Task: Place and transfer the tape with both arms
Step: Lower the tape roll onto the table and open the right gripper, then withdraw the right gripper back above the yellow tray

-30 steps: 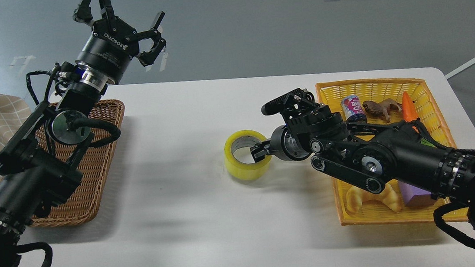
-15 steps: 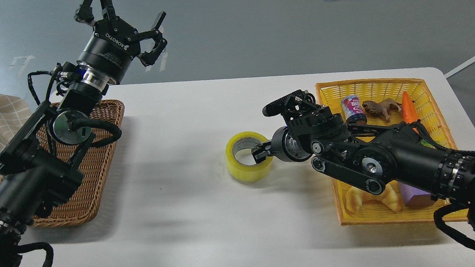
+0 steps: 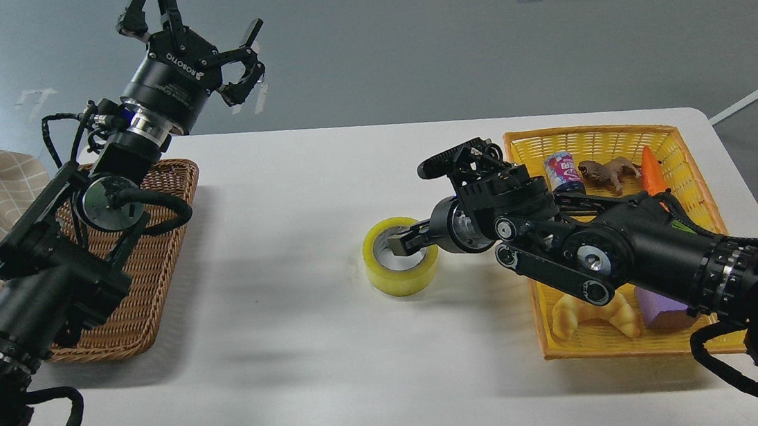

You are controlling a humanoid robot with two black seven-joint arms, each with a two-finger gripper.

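Observation:
The tape (image 3: 401, 273), a yellow roll with a grey-white core, lies flat near the middle of the white table (image 3: 308, 345). My right gripper (image 3: 409, 207) reaches in from the right. Its fingers are spread; the wrist camera stands raised behind the roll, and one finger (image 3: 404, 240) reaches over the roll's right rim into the core. I cannot tell whether that finger touches the roll. My left gripper (image 3: 206, 38) is open and empty, held high beyond the table's far left edge and well away from the tape.
A brown wicker basket (image 3: 169, 275) sits at the left under my left arm. A yellow basket (image 3: 687, 162) at the right holds a can (image 3: 563, 171), a toy animal (image 3: 608, 171), a carrot (image 3: 653, 169), a croissant toy (image 3: 593, 310) and a purple block (image 3: 659, 308).
The right gripper's lower finger has stretched out from the tape's right wall over the core. The tape has shifted slightly right and toward me. The left arm has barely moved.

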